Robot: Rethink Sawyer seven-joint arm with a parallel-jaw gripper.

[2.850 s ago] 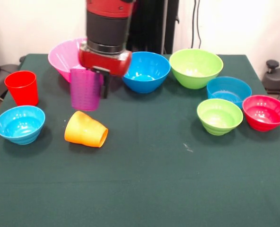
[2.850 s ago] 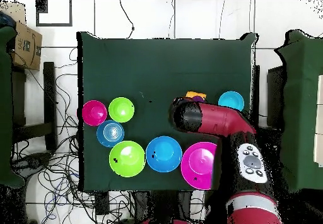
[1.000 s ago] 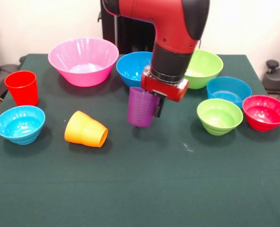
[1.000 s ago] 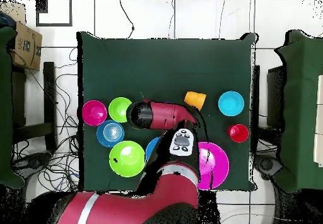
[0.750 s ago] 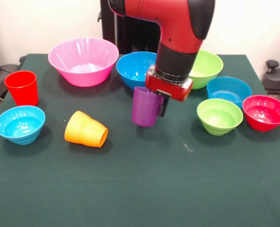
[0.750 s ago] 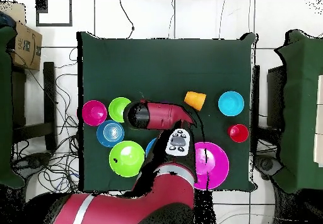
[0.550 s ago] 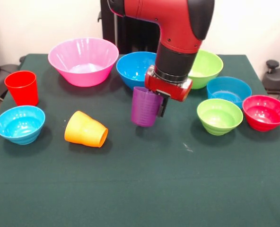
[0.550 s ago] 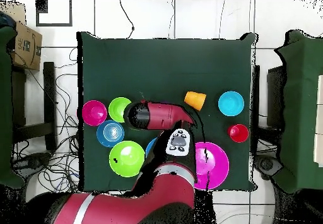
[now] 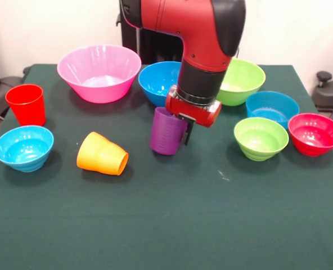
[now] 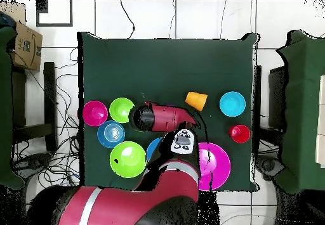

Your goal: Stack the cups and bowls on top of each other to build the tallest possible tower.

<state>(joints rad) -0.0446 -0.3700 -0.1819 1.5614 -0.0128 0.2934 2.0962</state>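
- Front view: the gripper (image 9: 179, 126) hangs at frame centre under the red arm (image 9: 203, 50), its fingers closed over the rim of the purple cup (image 9: 167, 131), which tilts slightly with its base at or just above the green table (image 9: 172, 225).
- Orange cup (image 9: 102, 154) lies on its side, left of centre; red cup (image 9: 26, 104) stands upright at far left.
- Light blue bowl (image 9: 23, 148) sits lower left; big pink bowl (image 9: 99, 72) upper left.
- Mid-sized blue bowl (image 9: 158, 82) and large lime green bowl (image 9: 239, 81) flank the arm at the top.
- At right: small blue bowl (image 9: 272, 108), small lime green bowl (image 9: 261, 138), red bowl (image 9: 315, 134).
- Overhead view: the arm covers the middle, hiding the gripper and purple cup.
- Orange cup (image 10: 196, 100), light blue bowl (image 10: 232, 103) and red cup (image 10: 240, 133) show right of centre.
- Pink bowl (image 10: 216, 168) lies lower right; the other bowls cluster at left.
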